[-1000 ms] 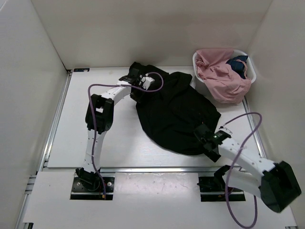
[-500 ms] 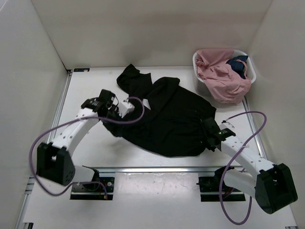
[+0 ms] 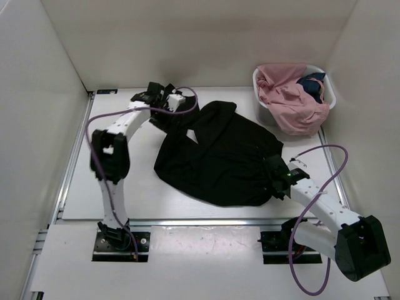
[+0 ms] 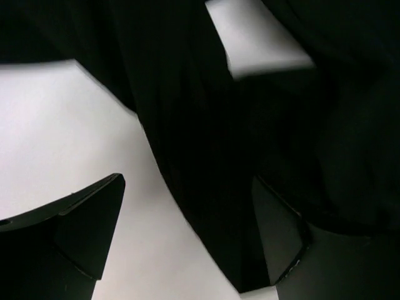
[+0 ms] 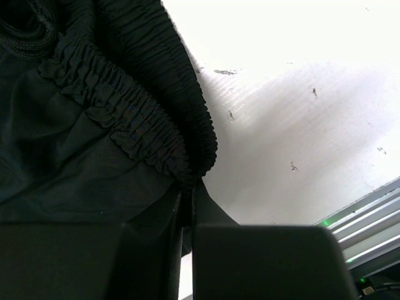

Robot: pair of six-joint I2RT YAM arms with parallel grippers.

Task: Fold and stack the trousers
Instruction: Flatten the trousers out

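The black trousers lie spread and crumpled across the middle of the table, one leg reaching toward the far left. My left gripper hovers over that far-left leg; in the left wrist view it stands open, with a fold of the trousers running between the fingers and not pinched. My right gripper is at the cloth's near right edge. In the right wrist view it is shut on the gathered elastic waistband of the trousers.
A white basket stands at the far right corner, holding a pink garment and a small dark blue garment. White walls close in the table on three sides. A metal rail runs along the near edge.
My left gripper opened and let go of the cloth, swinging toward the near left and then back to the far-left leg. My right gripper closed on the waistband and stayed there.
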